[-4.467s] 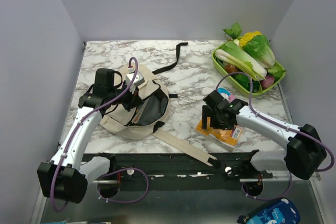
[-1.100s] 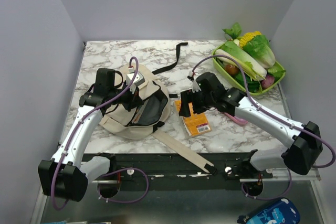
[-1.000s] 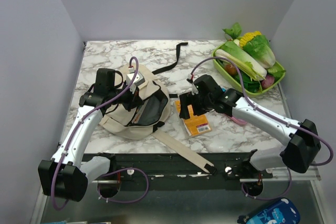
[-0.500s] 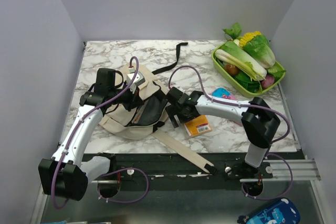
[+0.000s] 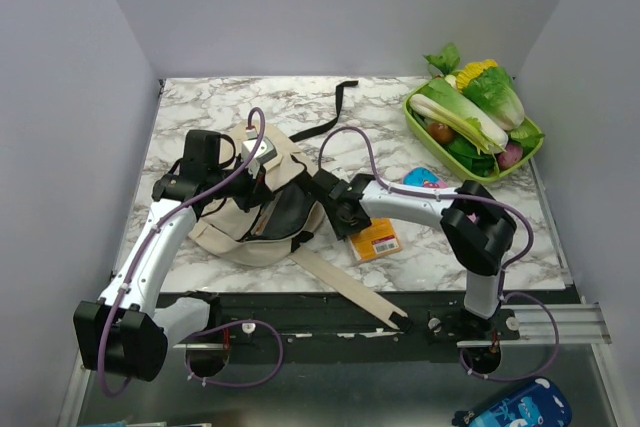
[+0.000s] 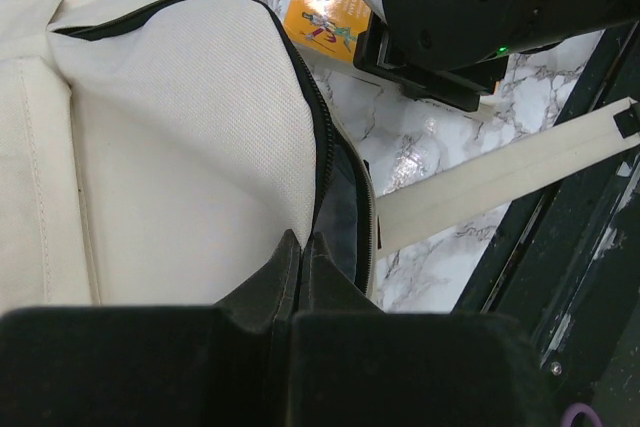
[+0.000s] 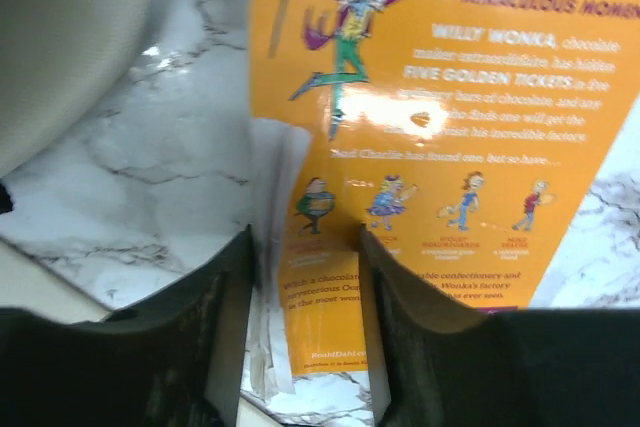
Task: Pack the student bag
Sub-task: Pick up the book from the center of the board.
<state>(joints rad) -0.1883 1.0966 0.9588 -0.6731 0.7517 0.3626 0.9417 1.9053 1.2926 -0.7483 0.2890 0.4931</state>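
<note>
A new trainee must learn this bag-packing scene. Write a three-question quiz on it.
1. True or false: the left pincer is shut on the zip edge of the cream-beige fabric backpack.
2. Where is the orange paperback book? A inside the backpack; B on the white marble table beside the backpack; C on the floor.
3. What fills the green plastic tray?
Key: 1 true; 2 B; 3 vegetables.

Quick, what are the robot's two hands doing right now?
Left gripper: closed, pinching the student bag at its zipper edge.
Right gripper: open, jaws apart over the orange book.
</note>
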